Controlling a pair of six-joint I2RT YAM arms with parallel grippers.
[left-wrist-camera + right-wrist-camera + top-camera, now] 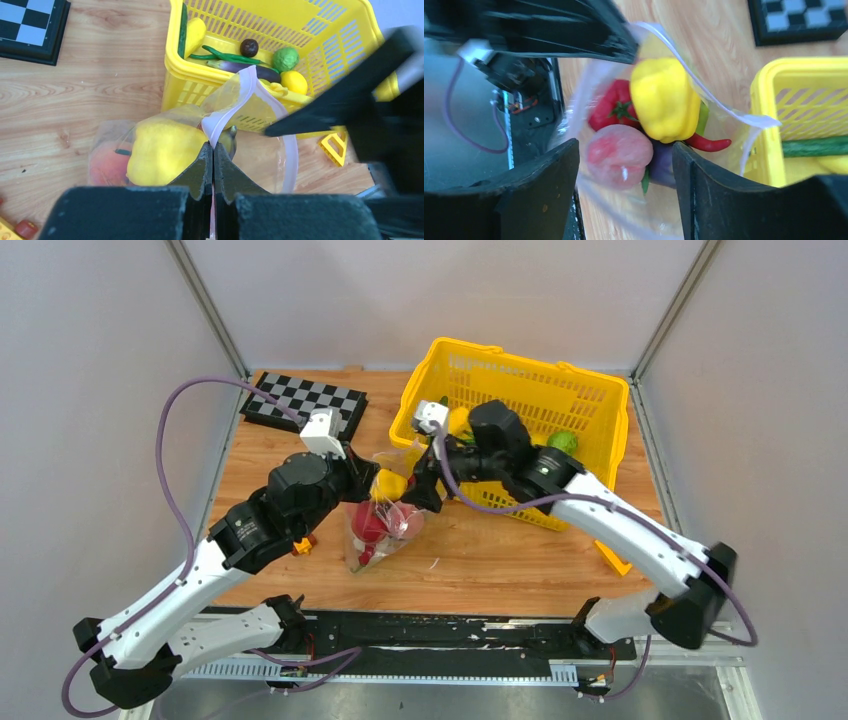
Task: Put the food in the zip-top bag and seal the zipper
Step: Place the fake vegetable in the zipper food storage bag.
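Left wrist: left gripper point(213, 152) pinches bag point(227, 97) rim, mid-counter point(490, 565). Right wrist alone: right gripper point(624, 160) wide; chili point(713, 145) inside bag.

Your top view looks steeply down from above and behind, far enough back to take in the whole table point(480, 560). Your left wrist view sits close behind the left hand point(213, 150), facing over the zip-top bag point(227, 97) toward the yellow basket point(200, 85). Your right wrist view, rolled sideways, peers closely between the right hand point(624, 150) fingers. All three share bag and basket.
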